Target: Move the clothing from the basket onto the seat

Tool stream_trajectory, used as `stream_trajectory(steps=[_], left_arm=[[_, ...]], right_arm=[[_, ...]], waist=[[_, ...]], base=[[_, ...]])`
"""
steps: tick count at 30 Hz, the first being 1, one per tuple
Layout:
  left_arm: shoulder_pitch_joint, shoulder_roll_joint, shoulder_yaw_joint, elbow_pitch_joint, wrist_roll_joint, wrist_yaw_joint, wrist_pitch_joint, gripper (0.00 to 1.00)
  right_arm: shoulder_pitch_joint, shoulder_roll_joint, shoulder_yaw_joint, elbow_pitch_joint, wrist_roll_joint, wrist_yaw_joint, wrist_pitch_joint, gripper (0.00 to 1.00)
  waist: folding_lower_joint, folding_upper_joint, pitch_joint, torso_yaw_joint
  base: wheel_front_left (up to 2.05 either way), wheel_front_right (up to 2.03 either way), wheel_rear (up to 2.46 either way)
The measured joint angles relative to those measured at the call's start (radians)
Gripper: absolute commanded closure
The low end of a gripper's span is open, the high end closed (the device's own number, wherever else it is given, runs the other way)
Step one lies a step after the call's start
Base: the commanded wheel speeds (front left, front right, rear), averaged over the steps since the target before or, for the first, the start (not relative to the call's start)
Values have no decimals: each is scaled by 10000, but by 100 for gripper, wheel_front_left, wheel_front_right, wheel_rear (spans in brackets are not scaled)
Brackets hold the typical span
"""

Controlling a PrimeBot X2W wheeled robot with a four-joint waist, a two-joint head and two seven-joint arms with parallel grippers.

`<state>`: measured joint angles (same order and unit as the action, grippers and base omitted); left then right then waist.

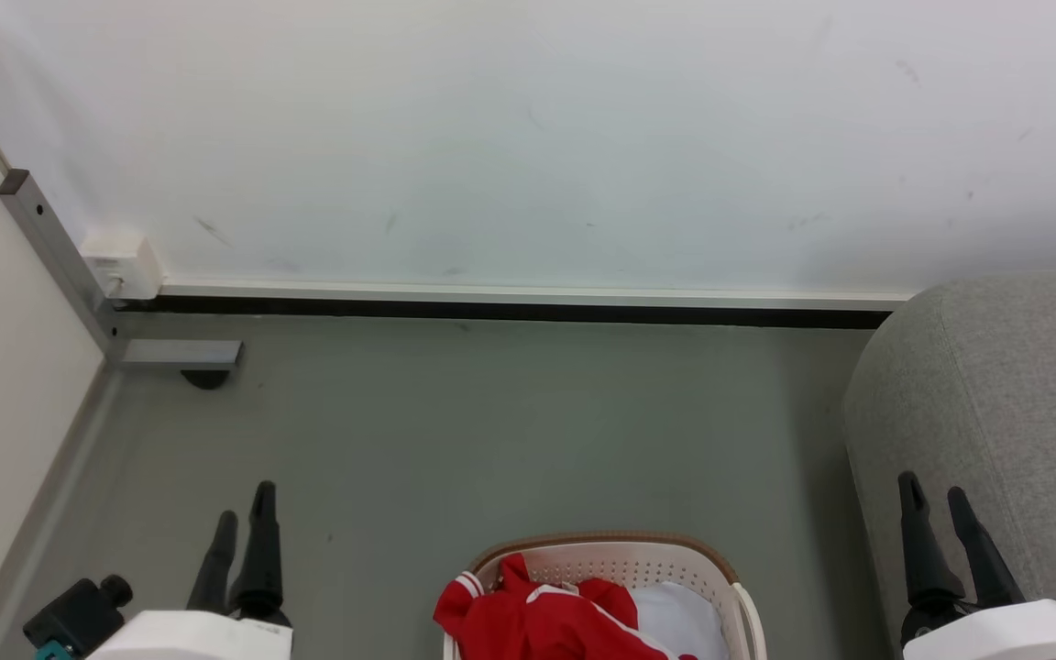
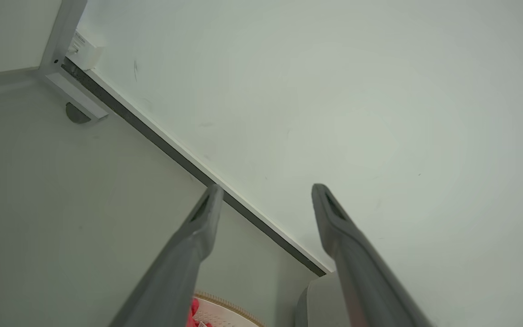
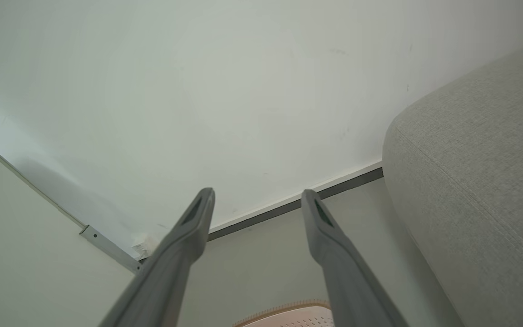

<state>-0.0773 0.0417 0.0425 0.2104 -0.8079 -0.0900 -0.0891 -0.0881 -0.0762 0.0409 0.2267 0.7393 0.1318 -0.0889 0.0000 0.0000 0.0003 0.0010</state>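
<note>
Clothing [image 1: 537,619], red with white trim, is seen heaped in the basket [image 1: 665,561] on the floor [image 1: 491,431], near the seat [image 1: 995,394]. Left end effector [image 1: 246,502] and right end effector [image 1: 933,487] are held open, empty.

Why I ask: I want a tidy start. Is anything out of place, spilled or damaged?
The red garment is draped over the left rim of the basket, one striped cuff outside, rather than lying inside. The wall carries faint scuffs. Nothing looks spilled or broken.
</note>
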Motion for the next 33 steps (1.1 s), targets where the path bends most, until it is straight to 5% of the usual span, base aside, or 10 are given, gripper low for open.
stream_trajectory(steps=[33], left_arm=[[236, 27, 194, -163, 4238, -61, -882, 0]], right_arm=[[15, -35, 38, 485, -3551, 0, -884, 0]], waist=[[0, 0, -37, -20]], base=[[0, 0, 0]])
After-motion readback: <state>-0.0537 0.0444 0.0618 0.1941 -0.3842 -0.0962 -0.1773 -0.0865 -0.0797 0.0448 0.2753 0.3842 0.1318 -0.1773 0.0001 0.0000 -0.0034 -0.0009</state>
